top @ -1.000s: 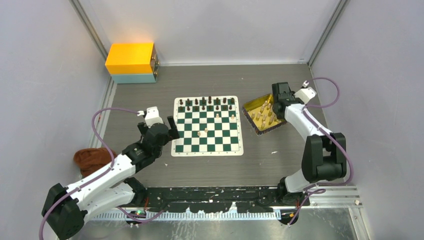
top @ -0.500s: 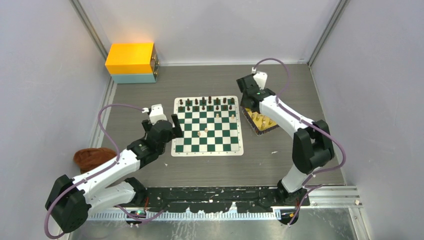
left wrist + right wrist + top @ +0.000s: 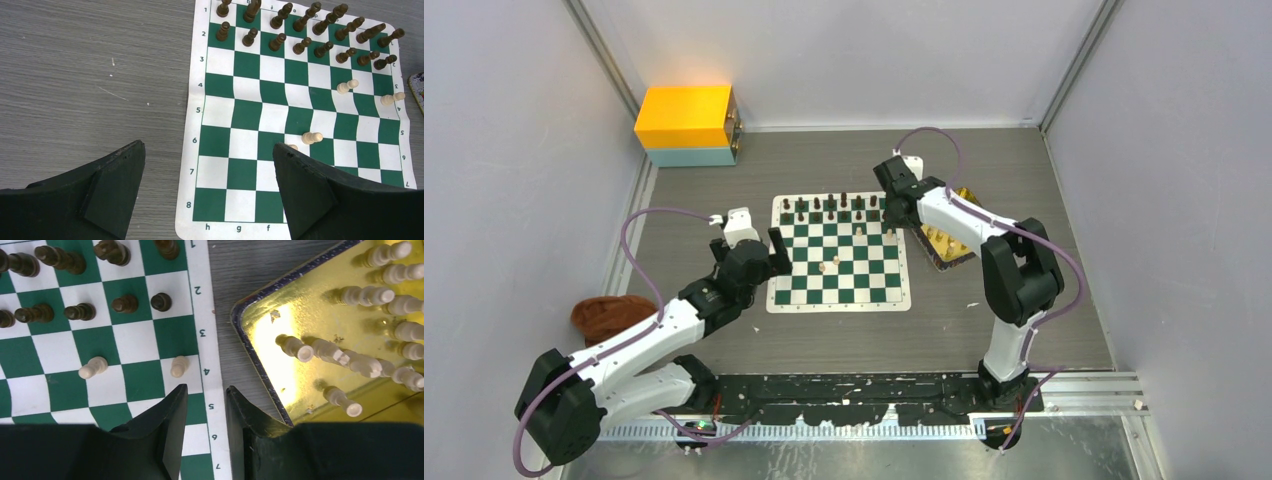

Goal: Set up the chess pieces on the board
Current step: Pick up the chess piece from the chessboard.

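At the board's (image 3: 839,292) far right corner: right fingers (image 3: 165,435) hang over the white border, just beside two pale pawns. They are parted by a narrow gap with nothing between them. Left fingers (image 3: 310,195) are spread wide and empty, high over the board's left edge.

Dark pieces (image 3: 276,42): two rows along the far edge, upright. Pale pieces (image 3: 93,367): four out on mid-board squares, one half hidden behind a left finger. The rest are crowded in the gold tray (image 3: 310,300).

Key relation: the tray's pale pieces lie to the right of the right fingers, across a bare strip of bench (image 3: 724,190) between mat and tray rim. The right arm is much the nearer; the left sits across the board. The tray pieces seem to stand upright, long axis vertical, though the wrist view foreshortens them.

Textures: pieces look like turned wood, with round heads, slim stems and flared bases. The mat is thin and slightly rippled. The tray is glossy, with strong glare. Close packing likely makes neighbours easy to knock.
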`<action>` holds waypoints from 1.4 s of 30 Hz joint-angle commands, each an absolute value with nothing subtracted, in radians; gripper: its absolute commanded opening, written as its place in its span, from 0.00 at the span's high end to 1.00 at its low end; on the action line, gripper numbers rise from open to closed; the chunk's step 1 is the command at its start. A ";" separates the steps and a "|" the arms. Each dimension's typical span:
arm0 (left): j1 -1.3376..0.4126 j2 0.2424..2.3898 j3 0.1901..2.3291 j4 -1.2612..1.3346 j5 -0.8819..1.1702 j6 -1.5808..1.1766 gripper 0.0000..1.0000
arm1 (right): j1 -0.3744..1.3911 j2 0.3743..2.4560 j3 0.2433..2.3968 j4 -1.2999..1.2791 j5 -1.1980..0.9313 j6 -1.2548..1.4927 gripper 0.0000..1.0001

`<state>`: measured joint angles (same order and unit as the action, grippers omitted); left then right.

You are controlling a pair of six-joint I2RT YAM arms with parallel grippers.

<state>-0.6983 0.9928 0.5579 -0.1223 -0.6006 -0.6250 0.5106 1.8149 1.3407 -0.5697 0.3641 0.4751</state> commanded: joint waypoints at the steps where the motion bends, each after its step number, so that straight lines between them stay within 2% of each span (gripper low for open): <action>1: -0.698 0.983 0.573 -0.066 -0.612 -0.636 0.02 | 0.523 1.836 1.400 -0.560 0.336 0.457 0.60; 31: -0.698 0.983 0.558 -0.050 -0.628 -0.627 0.02 | 0.524 1.958 1.459 -0.534 0.292 0.460 0.60; 37: -0.698 0.991 0.556 -0.044 -0.634 -0.626 0.02 | 0.524 1.977 1.468 -0.537 0.279 0.460 0.64; 42: -0.698 0.991 0.554 -0.040 -0.638 -0.622 0.02 | 0.523 1.989 1.473 -0.538 0.278 0.460 0.72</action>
